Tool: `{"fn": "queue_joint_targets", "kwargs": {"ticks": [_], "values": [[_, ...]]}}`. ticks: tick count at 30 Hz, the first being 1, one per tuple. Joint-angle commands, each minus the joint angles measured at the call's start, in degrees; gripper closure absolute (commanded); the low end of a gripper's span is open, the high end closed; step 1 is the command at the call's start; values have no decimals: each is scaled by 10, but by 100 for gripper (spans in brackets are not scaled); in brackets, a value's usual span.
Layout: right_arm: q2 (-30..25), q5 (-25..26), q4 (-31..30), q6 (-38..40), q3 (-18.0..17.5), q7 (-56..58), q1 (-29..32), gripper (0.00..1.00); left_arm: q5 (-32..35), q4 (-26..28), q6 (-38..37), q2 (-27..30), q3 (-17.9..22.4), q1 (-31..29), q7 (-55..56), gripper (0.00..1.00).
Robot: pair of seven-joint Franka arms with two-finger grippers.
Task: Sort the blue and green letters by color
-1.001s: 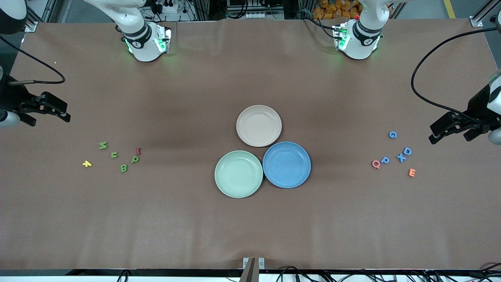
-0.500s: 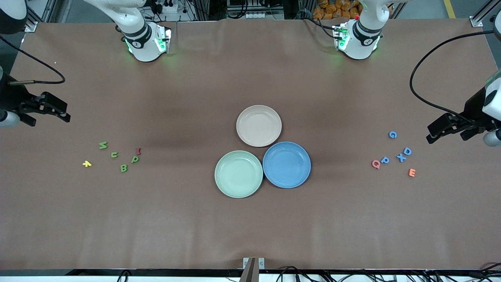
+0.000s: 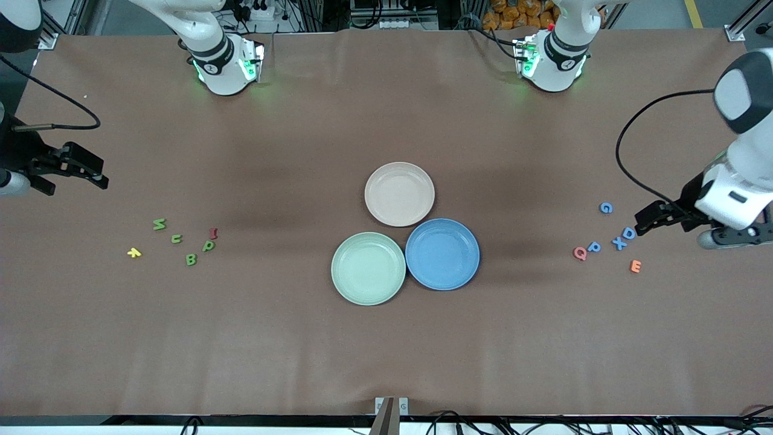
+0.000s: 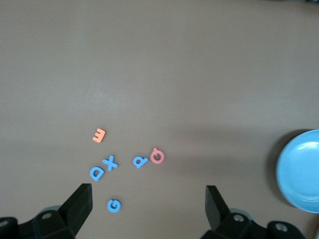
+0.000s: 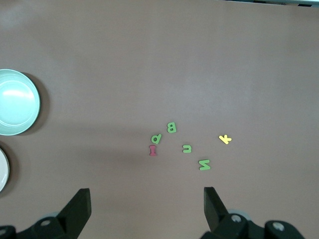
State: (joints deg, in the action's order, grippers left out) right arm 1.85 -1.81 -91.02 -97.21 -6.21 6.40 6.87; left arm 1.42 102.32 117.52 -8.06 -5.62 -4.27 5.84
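Four blue letters lie toward the left arm's end of the table: G (image 3: pixel 606 208), D (image 3: pixel 628 233), X (image 3: pixel 619 243) and P (image 3: pixel 594 246). My left gripper (image 3: pixel 658 223) hangs open just beside the D; its wrist view shows the G (image 4: pixel 114 204) between its spread fingers and below them. Four green letters lie toward the right arm's end: M (image 3: pixel 159 224), C (image 3: pixel 176 238), P (image 3: pixel 208 245) and B (image 3: pixel 191 260). My right gripper (image 3: pixel 78 184) waits open above the table edge, apart from them.
A beige plate (image 3: pixel 399 194), a green plate (image 3: pixel 368 268) and a blue plate (image 3: pixel 442 254) touch at mid-table. A pink Q (image 3: pixel 580 254) and orange E (image 3: pixel 635 266) lie among the blue letters. A yellow letter (image 3: pixel 134 252) and dark red letter (image 3: pixel 213 232) lie among the green ones.
The left arm has swung in from the table's end and come down beside the blue D. The right arm and all letters have stayed put.
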Motion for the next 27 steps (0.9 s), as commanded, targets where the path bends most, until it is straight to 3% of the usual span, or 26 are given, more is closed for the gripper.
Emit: {"fn": "queue_joint_targets", "kwargs": {"ticks": [1,10,27], "values": [[-15,1,-16,-6,-1,5,2,0,38,43,41,-1,-3,-13,-22,0],[-15,1,-16,-6,-1,5,3,0,39,107,115,-15,-2,-20,-36,0],[-6,3,2,-10,0,1,8,0,41,179,204,-48,-2,-43,-77,0]]}}
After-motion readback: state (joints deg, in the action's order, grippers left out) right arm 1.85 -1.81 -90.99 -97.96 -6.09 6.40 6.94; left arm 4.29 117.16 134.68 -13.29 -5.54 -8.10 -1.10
